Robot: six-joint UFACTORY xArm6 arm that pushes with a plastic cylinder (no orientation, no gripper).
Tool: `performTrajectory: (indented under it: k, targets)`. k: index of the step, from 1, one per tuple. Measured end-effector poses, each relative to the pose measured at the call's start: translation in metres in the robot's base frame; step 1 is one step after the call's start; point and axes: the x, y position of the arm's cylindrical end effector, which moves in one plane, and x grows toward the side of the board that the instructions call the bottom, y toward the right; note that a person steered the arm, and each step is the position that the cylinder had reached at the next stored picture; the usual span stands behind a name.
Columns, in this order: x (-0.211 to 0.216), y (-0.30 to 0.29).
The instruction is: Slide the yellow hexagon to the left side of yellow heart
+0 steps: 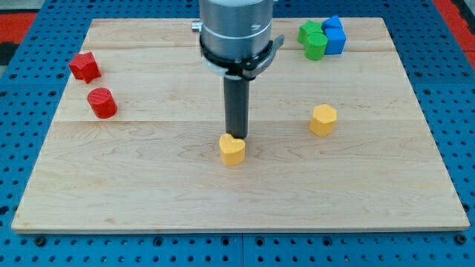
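Observation:
The yellow hexagon [323,119] sits on the wooden board to the right of centre. The yellow heart [232,149] lies near the board's middle, well to the left of the hexagon and a little lower in the view. My tip [237,136] stands just above the heart's top edge, touching or nearly touching it. The rod rises straight up into the grey arm at the view's top.
A red star-shaped block [85,67] and a red cylinder [102,102] sit at the left. Two green blocks [315,40] and two blue blocks [334,35] cluster at the top right. The wooden board [148,185] lies on a blue perforated table.

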Motion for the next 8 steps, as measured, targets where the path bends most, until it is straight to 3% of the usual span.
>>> performTrajectory:
  k: [3,4,5,7,8]
  targets:
    - [0.05,0.017]
    - [0.05,0.103]
    - [0.045,0.196]
    - [0.002,0.231]
    - [-0.018,0.219]
